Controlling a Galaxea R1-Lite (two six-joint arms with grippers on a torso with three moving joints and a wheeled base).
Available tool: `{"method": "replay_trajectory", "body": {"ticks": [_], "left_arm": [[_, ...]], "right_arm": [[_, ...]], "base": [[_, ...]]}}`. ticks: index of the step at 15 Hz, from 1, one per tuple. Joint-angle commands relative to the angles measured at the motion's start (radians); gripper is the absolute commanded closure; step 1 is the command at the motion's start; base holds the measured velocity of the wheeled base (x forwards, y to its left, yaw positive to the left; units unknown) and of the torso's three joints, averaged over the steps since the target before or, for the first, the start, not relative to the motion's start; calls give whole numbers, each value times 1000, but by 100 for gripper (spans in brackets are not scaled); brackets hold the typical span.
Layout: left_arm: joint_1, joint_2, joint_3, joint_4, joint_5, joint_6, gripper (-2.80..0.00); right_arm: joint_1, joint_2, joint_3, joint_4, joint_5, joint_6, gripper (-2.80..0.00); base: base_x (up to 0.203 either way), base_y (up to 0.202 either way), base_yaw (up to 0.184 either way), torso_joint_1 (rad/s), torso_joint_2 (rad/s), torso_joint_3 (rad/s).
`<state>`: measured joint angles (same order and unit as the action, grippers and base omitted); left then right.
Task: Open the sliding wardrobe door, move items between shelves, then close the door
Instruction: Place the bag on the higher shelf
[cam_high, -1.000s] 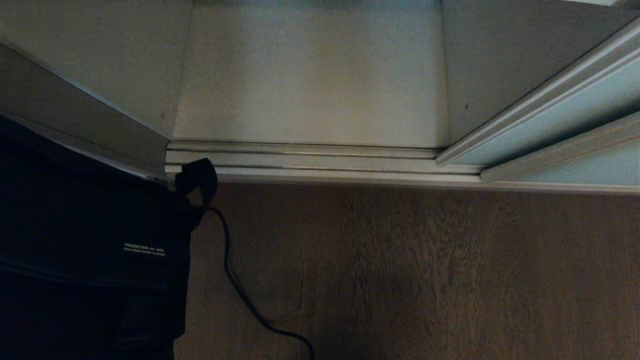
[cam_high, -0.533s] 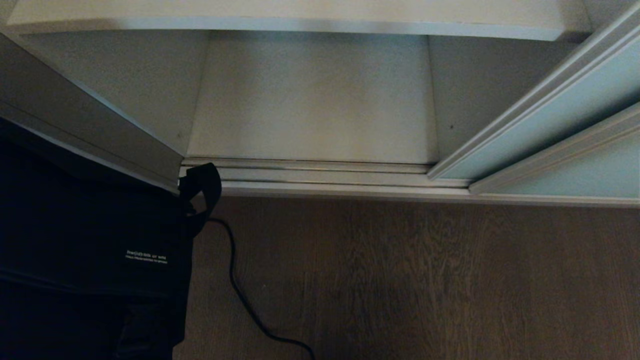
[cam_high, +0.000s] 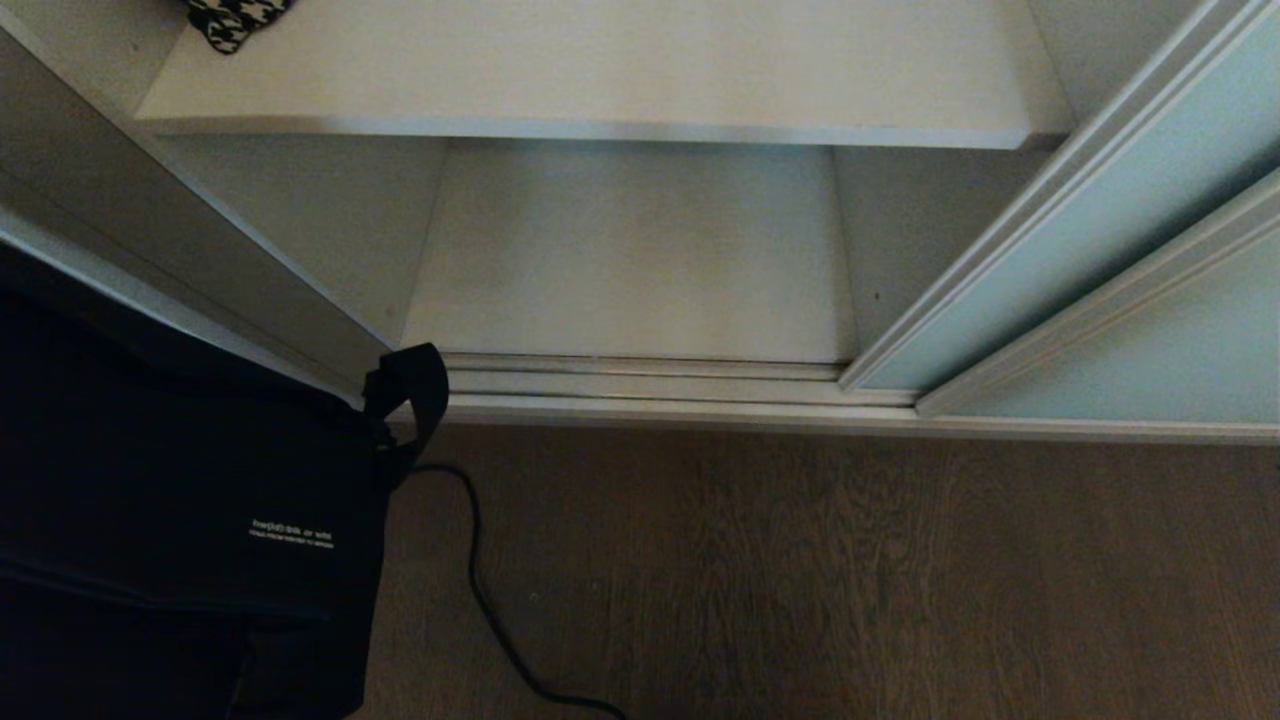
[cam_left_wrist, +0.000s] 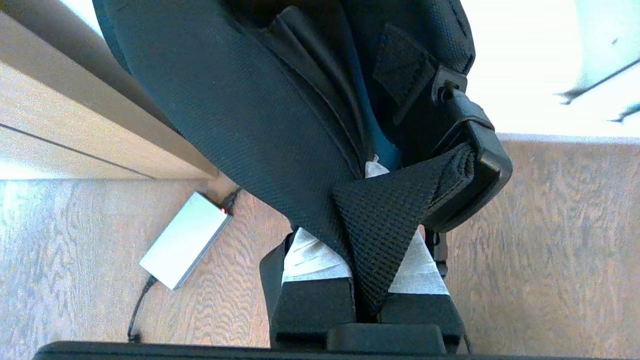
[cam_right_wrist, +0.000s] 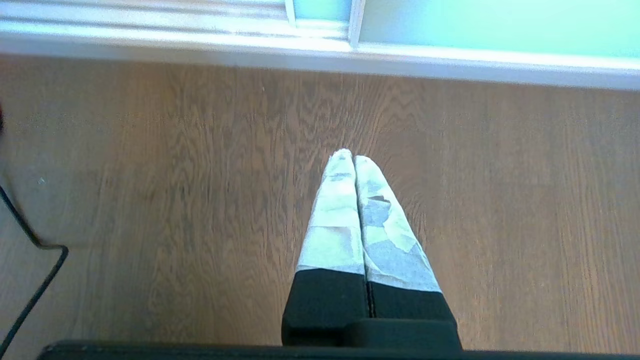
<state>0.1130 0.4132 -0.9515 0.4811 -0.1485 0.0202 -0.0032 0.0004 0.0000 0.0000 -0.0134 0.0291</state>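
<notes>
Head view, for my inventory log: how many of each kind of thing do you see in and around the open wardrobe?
Black fabric bag, its strap clamped in the left gripper: 1
White shelves, upper and lower: 2
Frosted glass door panels: 2
Houndstooth item on the upper shelf: 1
Black cable on the floor: 1
Total: 7

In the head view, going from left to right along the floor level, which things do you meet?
Black bag → black cable → bare wood floor → sliding door.
</notes>
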Motion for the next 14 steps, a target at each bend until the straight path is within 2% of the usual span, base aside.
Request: {"method": "replay_trajectory", "body": {"ticks": [1,14], "left_arm": [[1,4,-3,2,0,-2,0],[-1,-13,-3,1,0,4,0]], "right_arm": [[0,0,0,0,0,0,0],[0,0,1,0,0,0,0]], "base": [[0,0,0,6,2,203],[0,0,0,0,1,204]]}}
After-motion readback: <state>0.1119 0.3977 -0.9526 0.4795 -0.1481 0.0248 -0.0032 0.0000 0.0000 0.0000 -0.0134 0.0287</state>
